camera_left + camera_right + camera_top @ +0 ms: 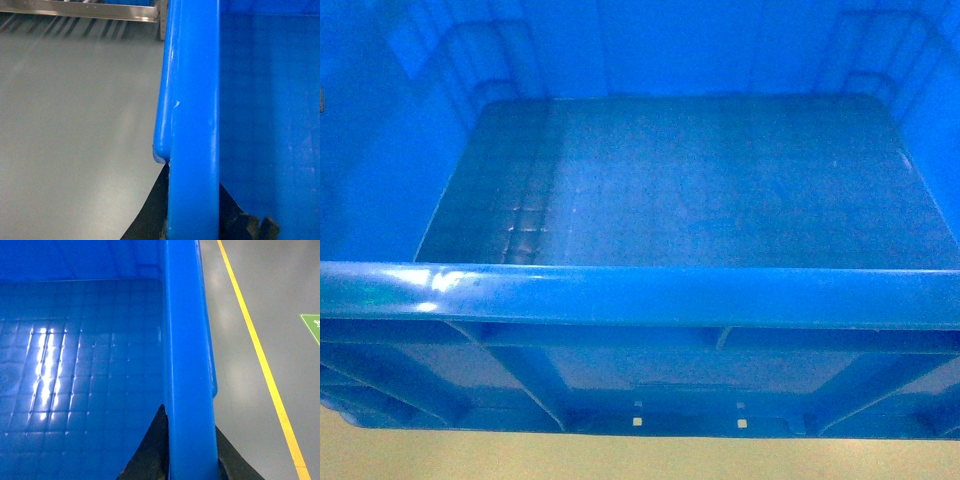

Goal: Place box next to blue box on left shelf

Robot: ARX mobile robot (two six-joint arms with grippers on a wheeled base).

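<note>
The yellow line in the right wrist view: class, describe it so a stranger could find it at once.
Start from the big bright-blue plastic crate filling the left of the right wrist view, then cross its thick rolled rim to the smooth grey floor beyond. The narrow painted yellow line runs there, slanting from top to bottom right. Unlike the green marking at the right edge, it is long, thin and unbroken.

one box (700,180) (blue), two grippers (190,460) clamping it.
</note>
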